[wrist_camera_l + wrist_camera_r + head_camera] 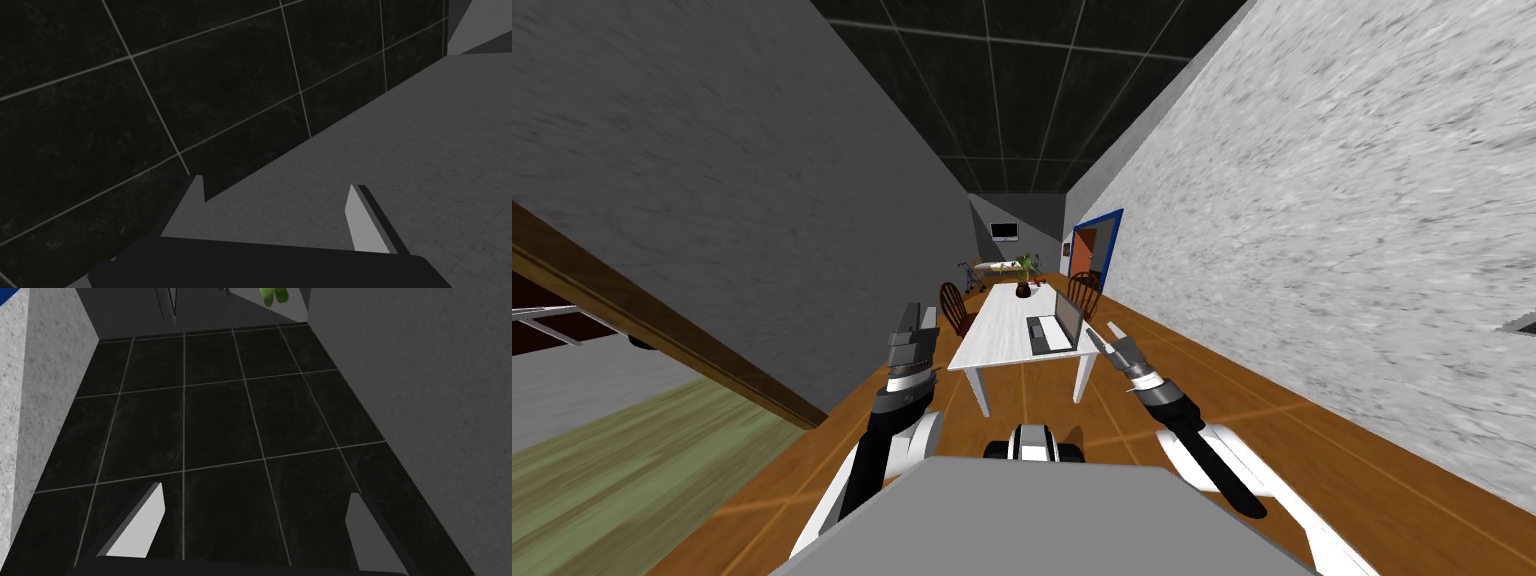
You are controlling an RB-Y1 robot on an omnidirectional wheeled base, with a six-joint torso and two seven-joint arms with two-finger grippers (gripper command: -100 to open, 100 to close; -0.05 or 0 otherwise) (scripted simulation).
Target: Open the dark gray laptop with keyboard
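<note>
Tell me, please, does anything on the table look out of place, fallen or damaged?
Nothing looks fallen or spilled. The one odd point: the laptop on the white table already stands with its lid raised, near the table's right edge. The potted plant is upright.

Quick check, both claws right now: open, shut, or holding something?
Left claw: open, holding nothing.
Right claw: open, holding nothing.

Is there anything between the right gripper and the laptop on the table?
Nothing visible. The right gripper, open, hangs by the near right corner of the table. The laptop sits on that end, its raised lid on the gripper's side. A chair stands farther back, behind the laptop.
</note>
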